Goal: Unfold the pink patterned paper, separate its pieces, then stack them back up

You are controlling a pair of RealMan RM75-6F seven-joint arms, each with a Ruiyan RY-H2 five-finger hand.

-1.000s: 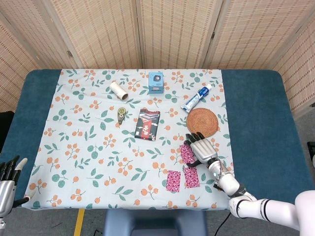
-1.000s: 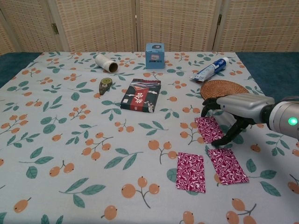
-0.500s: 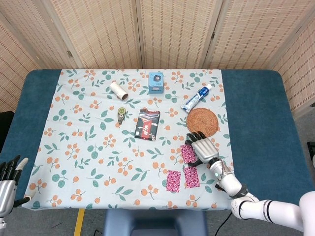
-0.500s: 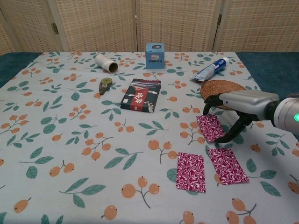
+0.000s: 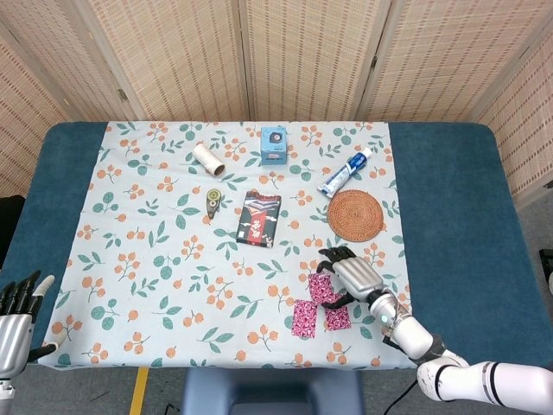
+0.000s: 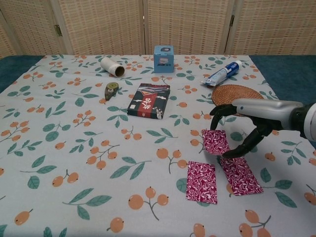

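Note:
My right hand (image 6: 256,118) (image 5: 356,277) hovers low over the tablecloth at the front right and pinches one pink patterned paper piece (image 6: 216,142) (image 5: 321,288) between thumb and fingers. The piece hangs slightly tilted, overlapping the far edge of the right-hand piece below it. Two more pink pieces lie flat side by side just in front: one on the left (image 6: 202,181) (image 5: 303,318), one on the right (image 6: 242,177) (image 5: 338,319). My left hand (image 5: 17,320) stays off the table's front left corner, fingers spread, holding nothing.
A woven round coaster (image 6: 236,93) lies just behind my right hand, a toothpaste tube (image 6: 221,74) beyond it. A dark patterned box (image 6: 148,100), a small tape dispenser (image 6: 112,90), a cardboard roll (image 6: 113,66) and a blue box (image 6: 163,59) sit mid-table and further back.
My right hand has drawn back toward the front edge with the third pink piece, bringing it from beside the coaster to just over the two flat pieces. The left hand stayed put.

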